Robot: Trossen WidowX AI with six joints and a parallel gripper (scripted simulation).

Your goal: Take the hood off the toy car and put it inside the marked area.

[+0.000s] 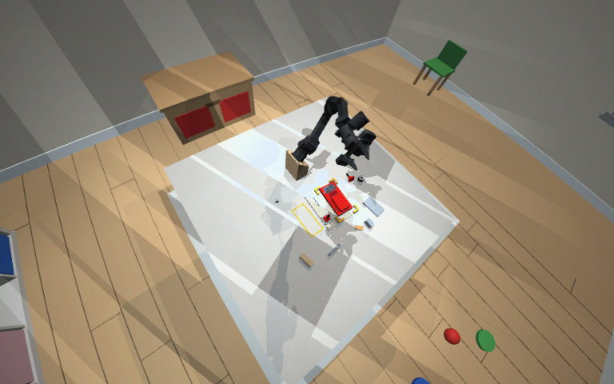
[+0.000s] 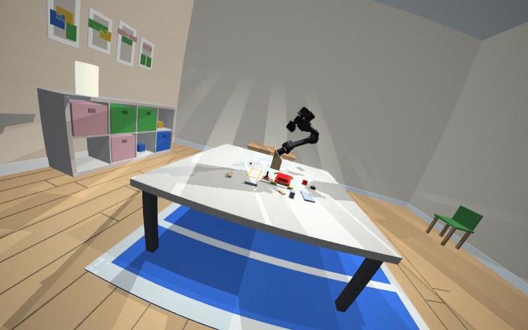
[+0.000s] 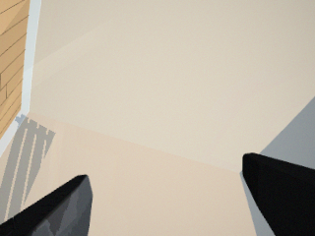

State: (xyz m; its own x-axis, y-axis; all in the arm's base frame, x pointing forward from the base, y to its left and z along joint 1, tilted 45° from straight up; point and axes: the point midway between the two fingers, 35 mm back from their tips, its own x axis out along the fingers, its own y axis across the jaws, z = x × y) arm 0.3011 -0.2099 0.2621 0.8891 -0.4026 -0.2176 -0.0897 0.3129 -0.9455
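White table (image 1: pixel 235 253) carries toy car (image 1: pixel 335 198), marked area (image 1: pixel 307 219).

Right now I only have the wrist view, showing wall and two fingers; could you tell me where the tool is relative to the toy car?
Observer: The tool hangs well above the table, on the arm-base side of the toy car, open and holding nothing.
Operator: Thank you. Where is the marked area?
Observer: The yellow outline lies beside the car, left of it in the top view, with nothing inside.
Operator: Anything under the tool?
Observer: A small red piece and a dark ring lie on the table there.
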